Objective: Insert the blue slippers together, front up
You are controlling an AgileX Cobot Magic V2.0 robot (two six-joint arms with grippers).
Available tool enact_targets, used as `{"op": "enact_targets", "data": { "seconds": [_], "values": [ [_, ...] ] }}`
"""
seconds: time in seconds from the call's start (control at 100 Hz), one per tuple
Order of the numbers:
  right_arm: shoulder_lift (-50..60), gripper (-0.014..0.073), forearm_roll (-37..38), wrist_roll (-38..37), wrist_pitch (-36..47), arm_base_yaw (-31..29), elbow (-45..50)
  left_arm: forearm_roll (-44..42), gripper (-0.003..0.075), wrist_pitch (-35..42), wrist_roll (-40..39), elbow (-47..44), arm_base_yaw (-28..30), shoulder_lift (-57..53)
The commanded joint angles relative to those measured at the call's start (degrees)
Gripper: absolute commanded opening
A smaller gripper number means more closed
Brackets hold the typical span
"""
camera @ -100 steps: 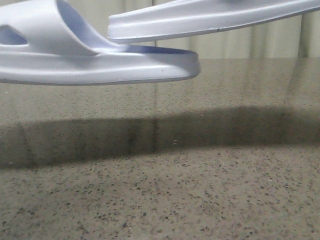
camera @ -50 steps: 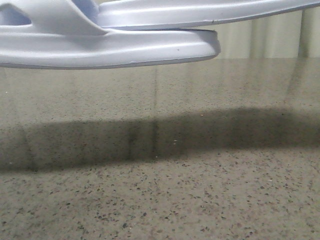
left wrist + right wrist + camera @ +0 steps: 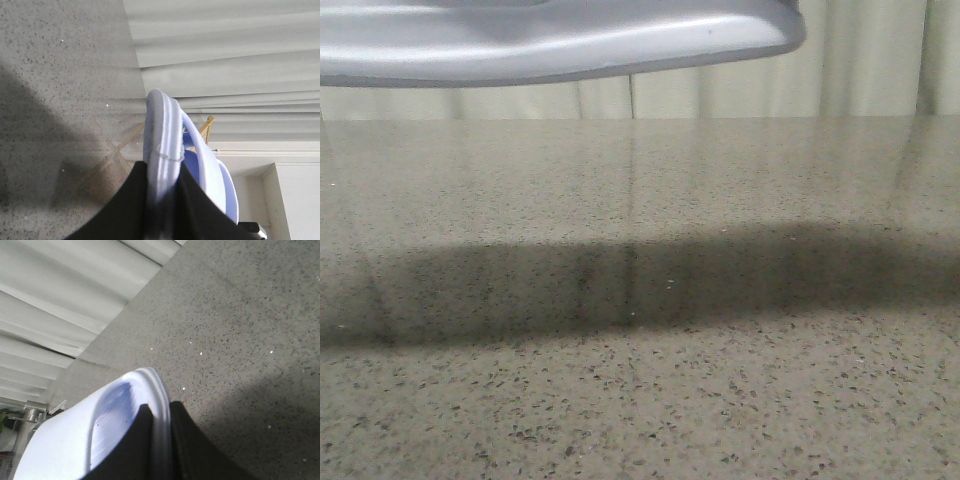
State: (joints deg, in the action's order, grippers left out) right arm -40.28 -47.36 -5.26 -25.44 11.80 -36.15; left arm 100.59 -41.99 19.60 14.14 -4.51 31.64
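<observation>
In the front view only the underside and side edge of one pale blue-white slipper (image 3: 560, 40) shows, held high along the top left. No gripper shows there. In the left wrist view my left gripper (image 3: 162, 166) is shut on the sole edge of a slipper (image 3: 160, 125); its wide strap (image 3: 210, 170) curves off beside it. In the right wrist view my right gripper (image 3: 161, 409) is shut on the rim of the other slipper (image 3: 65, 450), whose smooth white strap faces the camera. How the two slippers meet is hidden.
The speckled grey stone table (image 3: 640, 380) lies well below the slippers, with a wide dark shadow band (image 3: 620, 280) across it. Pale curtains (image 3: 860, 70) hang behind the far edge. A wooden frame (image 3: 207, 125) stands past the table in the left wrist view.
Both slippers have risen in the front view. The left one slid right and up, so only its sole edge shows. The right one has gone above the top edge.
</observation>
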Motion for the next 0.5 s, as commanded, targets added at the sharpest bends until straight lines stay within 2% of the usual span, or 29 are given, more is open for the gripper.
{"op": "enact_targets", "data": {
  "seconds": [0.0,0.26,0.49],
  "values": [
    [-0.6,-0.0107,-4.2,3.2,1.6,-0.3,-2.3,5.4,0.0016,-3.6,0.1,1.7,0.0,0.1],
    [-3.5,-0.0107,-16.7,16.2,-1.0,-0.3,-2.3,6.0,0.0016,-6.0,0.1,1.7,0.0,0.1],
    [-6.6,-0.0107,-24.8,25.9,-4.1,-0.3,-2.3,6.0,0.0016,-7.3,0.1,1.7,0.0,0.1]
  ]
}}
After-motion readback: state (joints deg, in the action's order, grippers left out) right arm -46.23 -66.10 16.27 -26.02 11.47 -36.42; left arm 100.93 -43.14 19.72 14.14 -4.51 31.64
